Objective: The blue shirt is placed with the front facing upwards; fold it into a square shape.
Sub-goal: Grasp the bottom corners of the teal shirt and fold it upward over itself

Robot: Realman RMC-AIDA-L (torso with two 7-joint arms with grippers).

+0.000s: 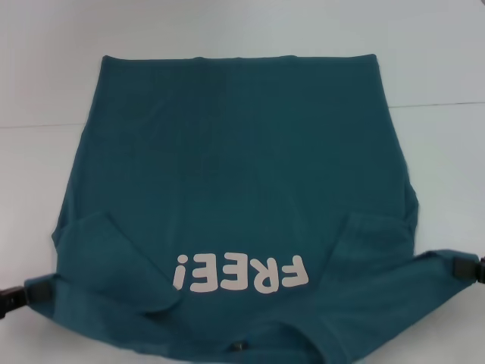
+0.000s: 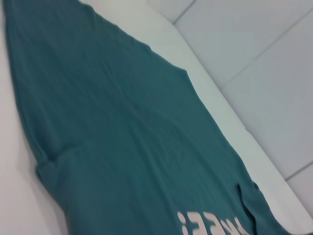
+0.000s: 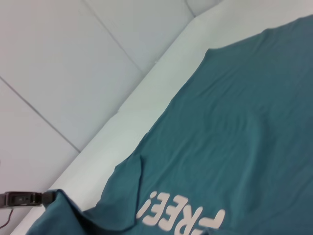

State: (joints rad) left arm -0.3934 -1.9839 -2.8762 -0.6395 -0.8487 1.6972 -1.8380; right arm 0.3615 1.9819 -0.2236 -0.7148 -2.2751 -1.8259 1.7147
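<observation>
Shirt: print up, collar nearest robot.
Left gripper: clamped on left shoulder corner.
Right gripper: clamped on right corner.

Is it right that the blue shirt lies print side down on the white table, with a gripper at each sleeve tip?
Not quite. The blue shirt lies print side up: the head view shows the whitish "FREE!" lettering. The grip points differ too: left gripper and right gripper hold the shoulder corners above the white table.
</observation>
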